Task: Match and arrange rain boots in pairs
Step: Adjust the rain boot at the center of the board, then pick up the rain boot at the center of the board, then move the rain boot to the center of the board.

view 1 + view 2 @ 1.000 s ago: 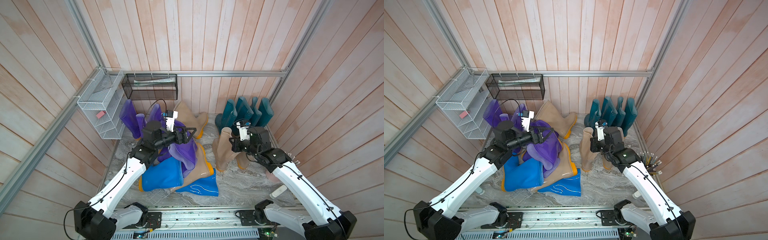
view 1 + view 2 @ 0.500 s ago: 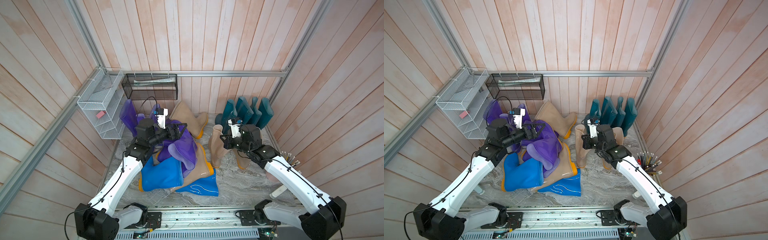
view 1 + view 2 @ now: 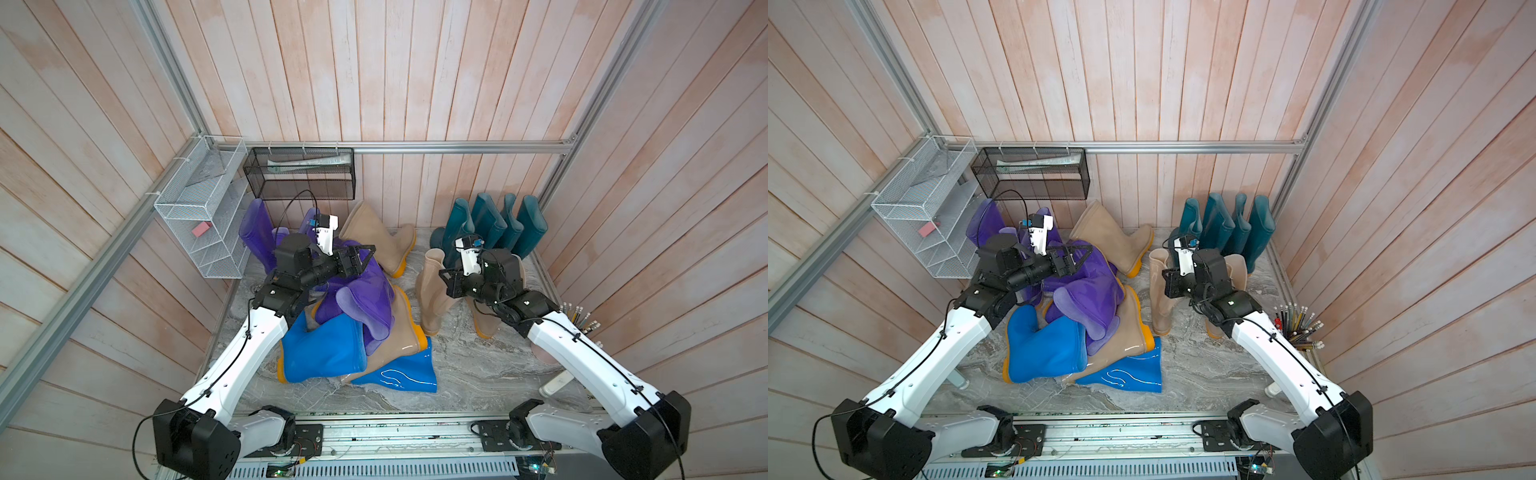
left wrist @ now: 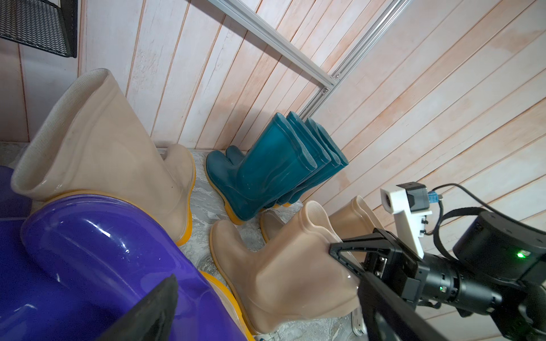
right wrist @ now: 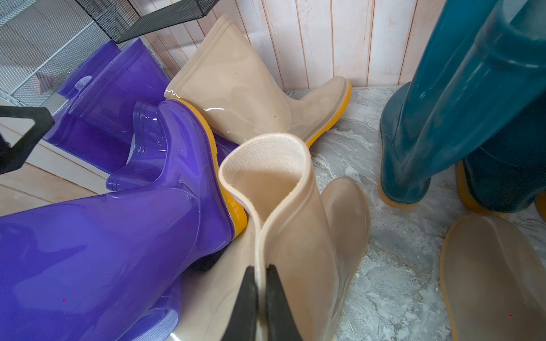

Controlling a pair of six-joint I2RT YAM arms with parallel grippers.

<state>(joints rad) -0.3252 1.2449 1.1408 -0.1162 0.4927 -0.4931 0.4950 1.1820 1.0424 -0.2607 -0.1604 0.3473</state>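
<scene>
Right fingers (image 3: 1168, 291) pinch beige boot (image 3: 1158, 305) cuff; left fingers (image 3: 1075, 248) spread above purple boots (image 3: 1092, 291).

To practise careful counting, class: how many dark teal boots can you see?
4 dark teal boots, standing side by side at the back wall's right corner. None seems hidden.

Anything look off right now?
Yes: purple boots, blue boots and one beige boot lie heaped across each other left of centre, not standing like the teal boots. A second beige boot lies tipped over by the back wall. The right claw holds a third beige boot by its cuff.
</scene>
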